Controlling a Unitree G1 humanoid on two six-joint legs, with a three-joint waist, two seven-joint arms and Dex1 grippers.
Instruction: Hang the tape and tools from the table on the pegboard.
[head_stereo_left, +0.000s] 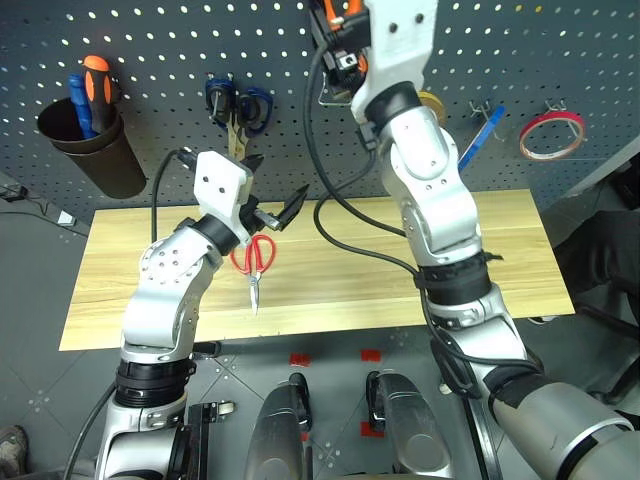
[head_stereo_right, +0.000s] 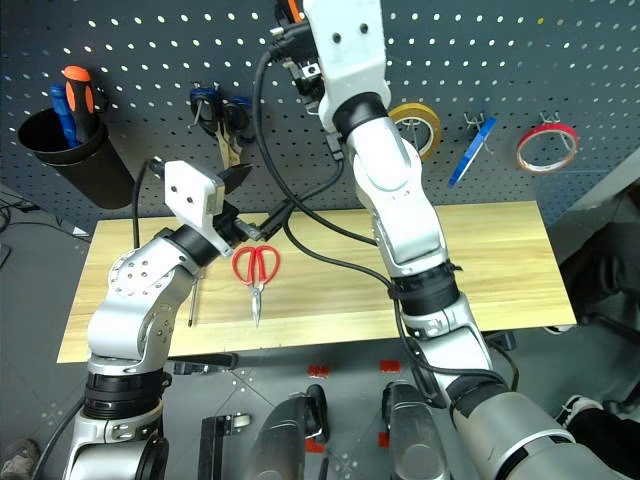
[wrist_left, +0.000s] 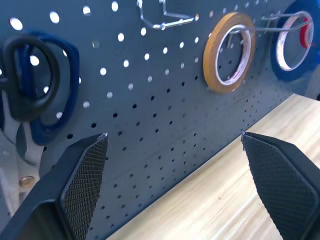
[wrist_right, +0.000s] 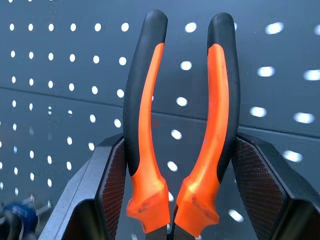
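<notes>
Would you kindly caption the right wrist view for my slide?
Right gripper holds the orange-and-black pliers, handles up, before the pegboard.

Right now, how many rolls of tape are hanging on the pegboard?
3, all right of the raised arm: the yellow roll, the blue tape, then the red-edged roll farthest right. Others may be hidden.

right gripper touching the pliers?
Touching. The right wrist view shows the right gripper closed on the pliers: both finger pads press against the outer sides of the orange-and-black handles, with no gap on either side.
</notes>
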